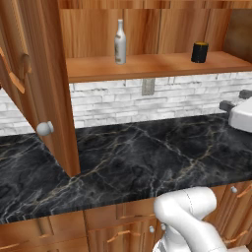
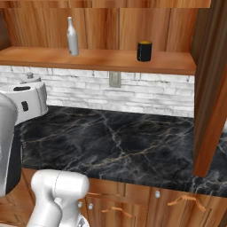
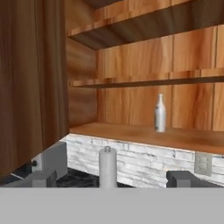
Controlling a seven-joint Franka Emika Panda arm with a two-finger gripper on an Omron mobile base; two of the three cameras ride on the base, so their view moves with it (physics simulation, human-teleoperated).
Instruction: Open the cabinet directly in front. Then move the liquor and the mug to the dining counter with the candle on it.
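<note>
On the lowest shelf of the open cabinet (image 1: pixel 147 66) the liquor (image 1: pixel 120 42) stands upright toward the left, with the mug (image 1: pixel 199 52) well apart to its right. Both doors are swung wide. Below lies a black marble counter (image 1: pixel 147 157) against a white brick backsplash (image 1: pixel 123 103). The gripper (image 3: pixel 113 178) holds nothing, its fingers spread wide; a grey paper-towel cylinder (image 3: pixel 107 166) stands beyond them.

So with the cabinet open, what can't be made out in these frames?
- Mug: handle and interior not discernible in either base view; too small and dark.
- Liquor: any label too small to read, every view.
- Cabinet's right door: cut off by the right base view's edge.
- End effector: fingers below the tips hidden by the grey band along the hand view's bottom.
</note>
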